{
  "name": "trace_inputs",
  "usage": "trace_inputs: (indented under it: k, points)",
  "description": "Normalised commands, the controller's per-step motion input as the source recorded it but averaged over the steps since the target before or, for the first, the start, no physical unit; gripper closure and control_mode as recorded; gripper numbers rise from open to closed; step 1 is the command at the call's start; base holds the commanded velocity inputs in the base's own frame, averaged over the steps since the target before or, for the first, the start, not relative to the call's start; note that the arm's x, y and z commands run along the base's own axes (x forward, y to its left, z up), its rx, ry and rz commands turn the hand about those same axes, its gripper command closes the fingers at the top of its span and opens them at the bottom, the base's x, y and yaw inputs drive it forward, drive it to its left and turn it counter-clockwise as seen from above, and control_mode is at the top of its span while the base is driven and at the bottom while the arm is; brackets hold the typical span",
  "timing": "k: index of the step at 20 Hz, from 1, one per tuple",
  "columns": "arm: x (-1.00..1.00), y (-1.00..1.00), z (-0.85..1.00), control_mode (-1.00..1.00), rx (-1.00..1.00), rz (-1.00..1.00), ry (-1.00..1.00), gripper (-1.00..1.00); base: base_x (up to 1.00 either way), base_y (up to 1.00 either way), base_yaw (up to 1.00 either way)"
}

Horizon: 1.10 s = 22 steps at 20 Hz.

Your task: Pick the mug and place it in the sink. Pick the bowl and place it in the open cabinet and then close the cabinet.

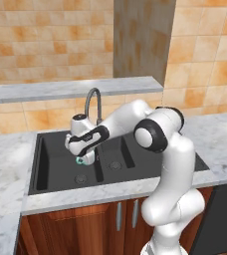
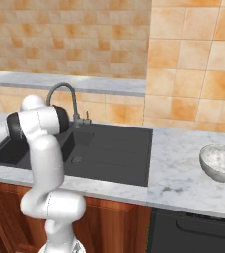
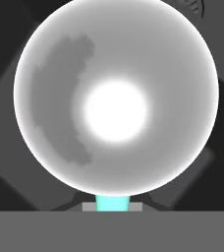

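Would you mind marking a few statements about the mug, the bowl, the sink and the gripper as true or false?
1. The gripper is shut on the mug over the sink. True.
2. The bowl lies inside the sink. False: it sits on the counter right of the sink.
3. The mug's inside is white. True.
4. The mug stands on the counter. False: the gripper holds it above the sink's left basin.

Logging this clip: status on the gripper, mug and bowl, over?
Gripper shut on mug, low over the sink's left basin. Bowl waiting on counter, right of sink. Nothing in the way.
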Motion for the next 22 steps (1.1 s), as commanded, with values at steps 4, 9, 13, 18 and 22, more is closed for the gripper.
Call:
trace_inputs:
  k: [4, 9, 13, 18, 22]
  points:
    - [0.28, 0.00, -0.31, -1.00, -0.05, 0.00, 0.00, 1.00, 0.00, 0.00, 0.00]
    - [0.17, 0.08, -0.24, -1.00, -0.02, -0.01, 0.00, 1.00, 0.00, 0.00, 0.00]
    - [0.25, 0.23, -0.36, -1.00, 0.00, -0.04, 0.00, 1.00, 0.00, 0.00, 0.00]
    - [0.36, 0.19, -0.39, -1.00, 0.00, -0.03, 0.00, 1.00, 0.00, 0.00, 0.00]
    - [0.37, 0.21, -0.44, -1.00, 0.00, -0.04, 0.00, 1.00, 0.00, 0.00, 0.00]
